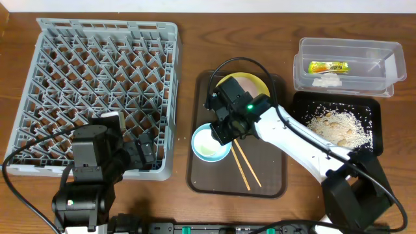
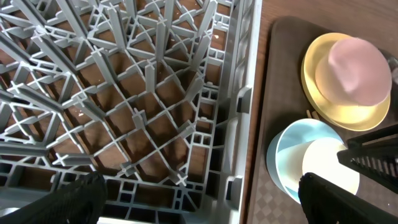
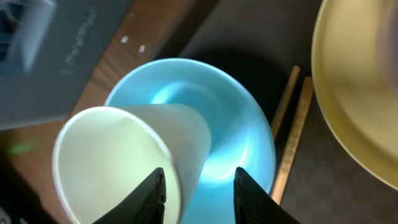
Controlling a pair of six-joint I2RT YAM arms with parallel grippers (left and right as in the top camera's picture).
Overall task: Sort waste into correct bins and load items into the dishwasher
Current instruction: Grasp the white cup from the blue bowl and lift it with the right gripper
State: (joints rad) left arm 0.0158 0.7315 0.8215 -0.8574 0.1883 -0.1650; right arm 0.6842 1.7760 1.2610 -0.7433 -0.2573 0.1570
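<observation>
My right gripper (image 1: 218,133) hangs over the light blue bowl (image 1: 197,134) on the brown tray. A small white cup (image 3: 112,162) lies tilted in that bowl (image 3: 236,124). My right fingers (image 3: 152,196) stand astride the cup's wall, one inside it and one over the bowl, with a gap beside the wall. Two chopsticks (image 1: 246,166) lie right of the bowl. A pale bowl (image 2: 357,68) sits on the yellow plate (image 2: 329,109). My left gripper (image 1: 146,153) is wide open over the grey dish rack's (image 1: 97,78) near right corner.
A clear tub (image 1: 305,79) at the back right holds a yellow-green wrapper (image 1: 328,66) and white tissue (image 1: 327,79). In front of it a black tray (image 1: 374,107) carries pale crumbs (image 1: 338,123). The brown serving tray (image 1: 273,175) fills the middle.
</observation>
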